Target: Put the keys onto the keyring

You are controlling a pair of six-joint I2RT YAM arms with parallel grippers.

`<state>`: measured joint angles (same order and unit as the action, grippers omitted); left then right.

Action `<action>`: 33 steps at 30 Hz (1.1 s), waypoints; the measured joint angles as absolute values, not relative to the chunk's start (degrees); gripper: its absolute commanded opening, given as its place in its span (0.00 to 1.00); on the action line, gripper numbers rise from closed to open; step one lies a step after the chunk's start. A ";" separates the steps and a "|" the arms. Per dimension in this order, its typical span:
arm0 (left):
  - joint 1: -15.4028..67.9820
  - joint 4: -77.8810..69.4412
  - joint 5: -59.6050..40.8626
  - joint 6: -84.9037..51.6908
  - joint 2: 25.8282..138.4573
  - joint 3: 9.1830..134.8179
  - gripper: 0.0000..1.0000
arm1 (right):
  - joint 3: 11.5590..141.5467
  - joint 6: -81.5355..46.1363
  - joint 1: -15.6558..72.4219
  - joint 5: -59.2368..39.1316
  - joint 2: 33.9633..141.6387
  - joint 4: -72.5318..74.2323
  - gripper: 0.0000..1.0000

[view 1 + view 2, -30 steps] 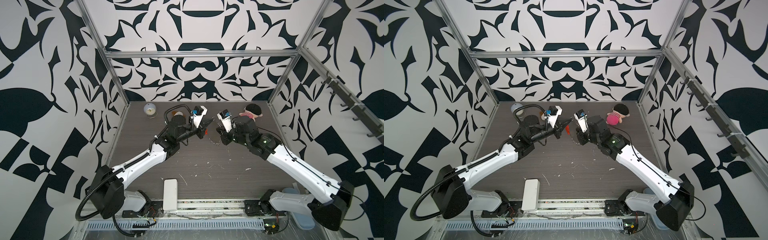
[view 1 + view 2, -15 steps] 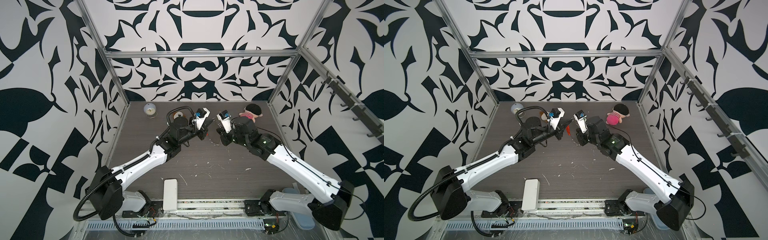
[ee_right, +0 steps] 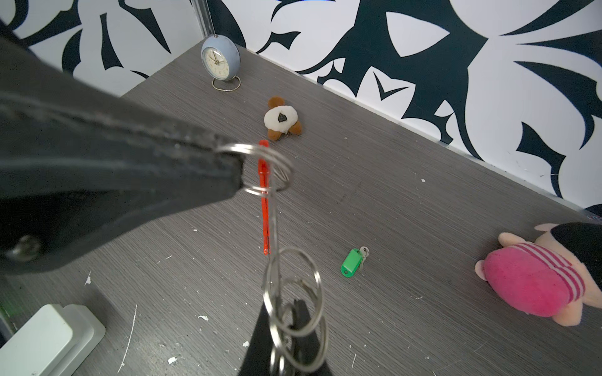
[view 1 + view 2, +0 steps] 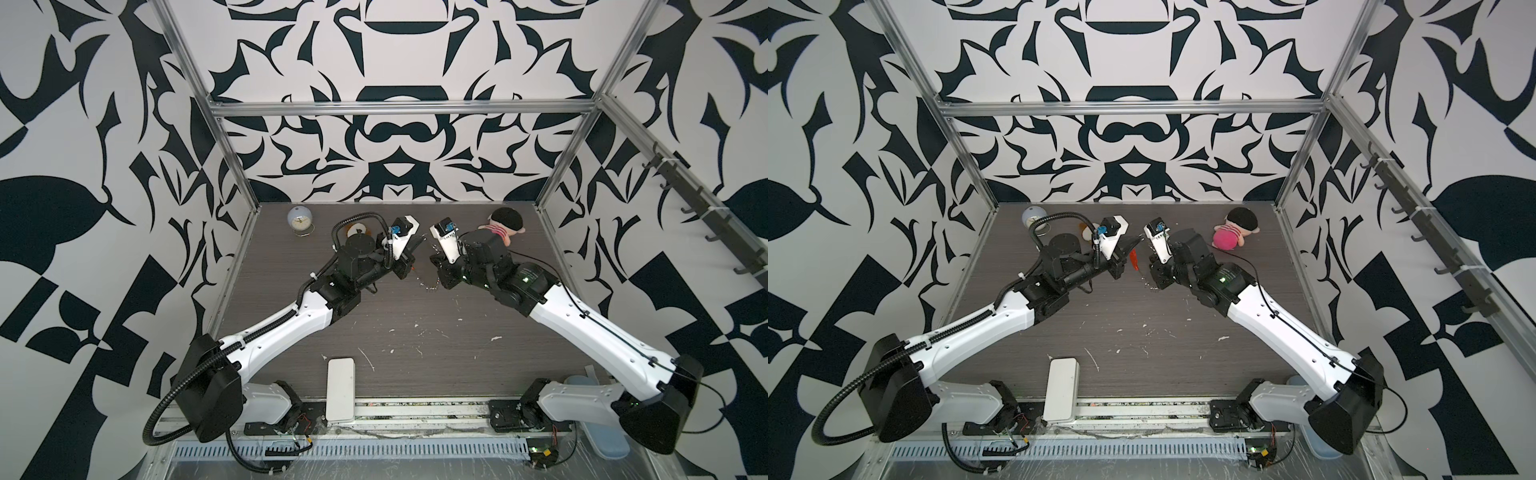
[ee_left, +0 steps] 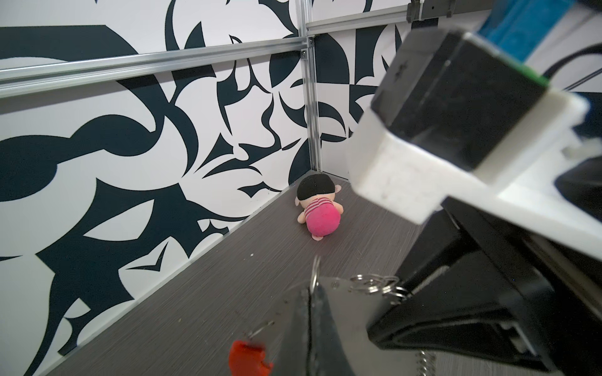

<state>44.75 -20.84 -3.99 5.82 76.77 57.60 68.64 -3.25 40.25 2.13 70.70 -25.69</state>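
Above the middle of the dark grey wood-grain tabletop (image 3: 423, 228), the keyring of linked silver metal rings and a flat red-orange bar (image 3: 264, 201) is held in the air between both arms; the left pincer (image 5: 311, 306) is clamped tight on a ring at one end, with the bar hung just beside it; the right pincer (image 3: 285, 314) is closed on the rings at the other end; the small key with the bright green plastic head (image 3: 351, 264) is seen lying flat on the tabletop, apart from the rings, unthreaded.
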 measured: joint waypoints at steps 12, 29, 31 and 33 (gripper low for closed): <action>44.77 -25.10 -2.72 1.67 78.52 57.58 0.00 | 68.64 -4.80 39.99 2.52 70.81 -24.03 0.19; 44.75 -26.79 -7.62 0.64 80.75 57.36 0.00 | 70.61 -2.22 41.36 -0.14 63.68 -24.23 0.42; 44.75 -27.16 -9.10 0.93 80.64 56.69 0.00 | 71.90 -1.65 40.75 -0.43 63.31 -24.43 0.37; 44.75 -27.29 -10.41 1.08 80.62 56.10 0.00 | 73.19 -1.58 39.70 -1.67 63.31 -24.56 0.32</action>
